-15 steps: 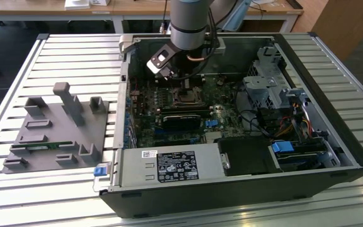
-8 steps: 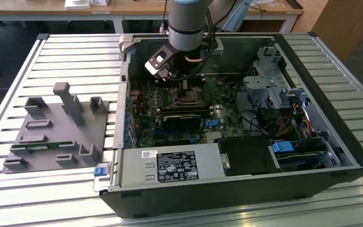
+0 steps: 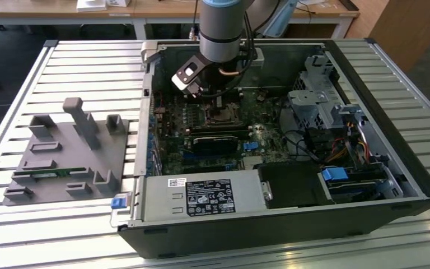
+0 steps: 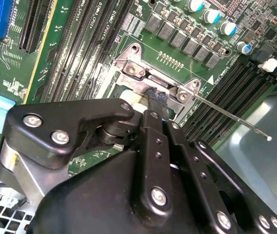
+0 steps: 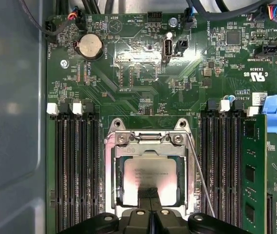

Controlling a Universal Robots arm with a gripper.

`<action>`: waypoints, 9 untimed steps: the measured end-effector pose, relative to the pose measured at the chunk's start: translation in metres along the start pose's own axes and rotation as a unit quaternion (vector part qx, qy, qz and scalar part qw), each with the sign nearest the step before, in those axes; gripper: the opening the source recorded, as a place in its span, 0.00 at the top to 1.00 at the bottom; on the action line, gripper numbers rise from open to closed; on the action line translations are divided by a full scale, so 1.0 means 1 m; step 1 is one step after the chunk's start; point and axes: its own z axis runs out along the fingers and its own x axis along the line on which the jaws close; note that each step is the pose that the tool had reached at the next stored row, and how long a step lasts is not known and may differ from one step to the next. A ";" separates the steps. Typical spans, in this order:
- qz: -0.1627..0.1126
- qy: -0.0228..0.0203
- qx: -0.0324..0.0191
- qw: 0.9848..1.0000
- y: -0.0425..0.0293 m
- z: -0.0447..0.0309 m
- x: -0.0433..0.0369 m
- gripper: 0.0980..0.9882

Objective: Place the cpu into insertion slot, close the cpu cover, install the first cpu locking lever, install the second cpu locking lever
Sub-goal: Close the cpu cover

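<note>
Slatted worktop (image 3: 65, 56) | end effector (image 5: 150, 192) pressed together, lower centre, over cpu (image 5: 150, 170) framed by cpu cover (image 5: 113, 180) | risk: unlatched lever (image 5: 199, 175), cover may lift

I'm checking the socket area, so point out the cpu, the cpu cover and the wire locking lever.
cpu (image 5: 150, 170): first wrist view, metal top.
cpu cover (image 5: 117, 180): first wrist view, frame side strip.
locking lever (image 5: 200, 175): first wrist view, mid-rod.

Silver cpu (image 5: 150, 175) flat in insertion slot (image 5: 109, 187); cpu cover (image 5: 150, 146) lowered over it.
</note>
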 end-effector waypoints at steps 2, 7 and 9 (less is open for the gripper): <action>0.000 0.000 0.000 1.000 0.0001 0.0002 0.0001 0.99; 0.000 0.000 0.000 1.000 0.0001 -0.0058 0.0003 0.99; 0.000 0.000 0.000 1.000 0.0001 -0.0075 0.0004 0.99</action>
